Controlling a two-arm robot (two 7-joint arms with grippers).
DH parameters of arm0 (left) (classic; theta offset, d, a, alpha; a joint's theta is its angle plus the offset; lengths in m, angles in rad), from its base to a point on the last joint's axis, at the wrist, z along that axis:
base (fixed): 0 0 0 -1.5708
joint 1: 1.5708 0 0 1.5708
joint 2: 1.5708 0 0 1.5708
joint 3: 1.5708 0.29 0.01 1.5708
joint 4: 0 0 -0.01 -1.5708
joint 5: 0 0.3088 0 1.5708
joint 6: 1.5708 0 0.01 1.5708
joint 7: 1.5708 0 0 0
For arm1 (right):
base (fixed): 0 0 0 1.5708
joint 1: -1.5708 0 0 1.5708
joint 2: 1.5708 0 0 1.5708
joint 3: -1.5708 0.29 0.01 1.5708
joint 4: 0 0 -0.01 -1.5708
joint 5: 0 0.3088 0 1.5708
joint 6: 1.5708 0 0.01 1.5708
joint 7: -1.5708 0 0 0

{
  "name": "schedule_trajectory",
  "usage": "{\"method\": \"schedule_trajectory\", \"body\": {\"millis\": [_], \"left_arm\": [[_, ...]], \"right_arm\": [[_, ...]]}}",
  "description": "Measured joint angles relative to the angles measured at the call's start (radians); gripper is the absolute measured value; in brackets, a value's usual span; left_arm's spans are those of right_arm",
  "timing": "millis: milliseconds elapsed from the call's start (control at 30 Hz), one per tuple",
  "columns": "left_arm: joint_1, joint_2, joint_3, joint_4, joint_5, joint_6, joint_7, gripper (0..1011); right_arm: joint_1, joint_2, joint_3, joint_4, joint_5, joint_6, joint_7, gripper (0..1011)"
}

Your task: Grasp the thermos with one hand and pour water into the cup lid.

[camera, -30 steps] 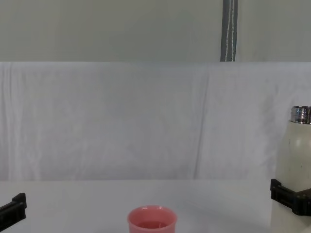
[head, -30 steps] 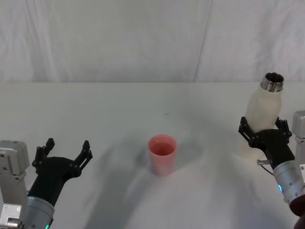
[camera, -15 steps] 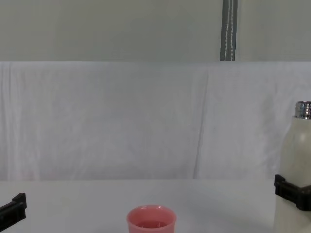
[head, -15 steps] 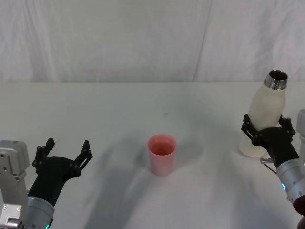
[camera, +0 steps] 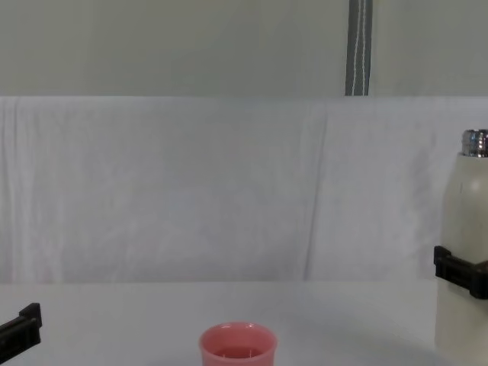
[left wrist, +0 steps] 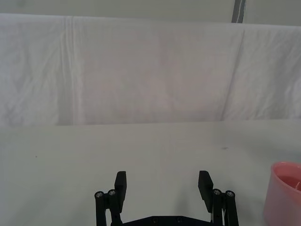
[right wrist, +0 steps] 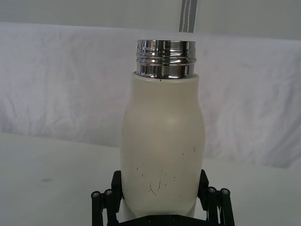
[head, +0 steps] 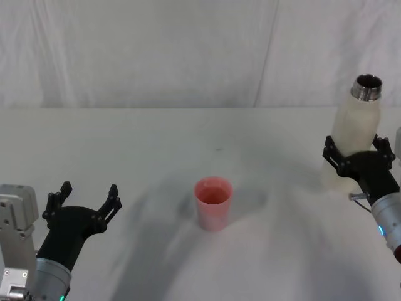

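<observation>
Fingers clamp both sides of the thermos [head: 355, 135] low on its body — that's the right gripper [head: 359, 157] holding it upright at the far right of the table [head: 188, 138], steel neck open at the top. Left gripper [head: 83, 199] sits near left, fingers spread wide, holding nothing. Between them, toward the near middle, the cup [head: 213, 202] stands upright on the table, well apart from the thermos.

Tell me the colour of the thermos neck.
Shiny silver steel on the thermos, clearest in the right wrist view.
</observation>
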Motion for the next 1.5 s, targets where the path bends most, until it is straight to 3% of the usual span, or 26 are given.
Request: {"method": "schedule_trajectory", "body": {"millis": [133, 667, 900, 1500], "left_arm": [[0.0, 0.0, 0.0, 0.0, 0.0, 0.0, 0.0, 1001], [0.0, 0.0, 0.0, 0.0, 0.0, 0.0, 0.0, 1001], [0.0, 0.0, 0.0, 0.0, 0.0, 0.0, 0.0, 1001], [0.0, 0.0, 0.0, 0.0, 0.0, 0.0, 0.0, 1001]], "right_arm": [[0.007, 0.009, -0.007, -0.011, -0.017, 0.01, 0.0, 955], [0.019, 0.055, -0.062, -0.059, -0.226, 0.081, -0.057, 955], [0.023, 0.062, -0.073, -0.076, -0.275, 0.092, -0.058, 955], [0.066, 0.118, -0.16, -0.121, -0.48, 0.127, -0.043, 955]]}}
